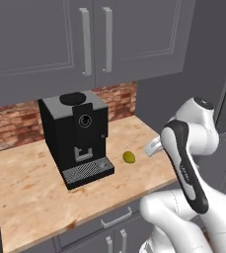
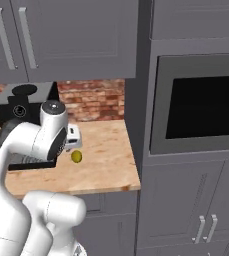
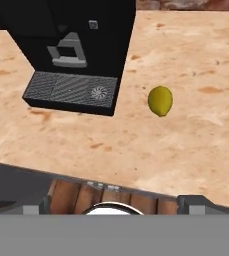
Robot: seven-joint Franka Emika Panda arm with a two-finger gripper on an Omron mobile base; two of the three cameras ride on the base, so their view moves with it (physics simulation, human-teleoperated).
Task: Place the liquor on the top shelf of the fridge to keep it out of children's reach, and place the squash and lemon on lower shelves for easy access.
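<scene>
Pincer (image 3: 116,202) wide open, empty, above counter (image 3: 186,145), near lemon (image 3: 160,100).

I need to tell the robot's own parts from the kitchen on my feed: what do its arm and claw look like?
The arm is glossy white with rounded, bulbous links, a black band down one link and dark joint caps. The claw shows two small dark grey finger tips. No cables are visible.

Nothing here can be read. The coffee machine (image 1: 77,138) has a round dial and small marks on its front, but no letters or numbers come clear. The arm (image 1: 186,168) carries faint grey lettering too blurred to read.
</scene>
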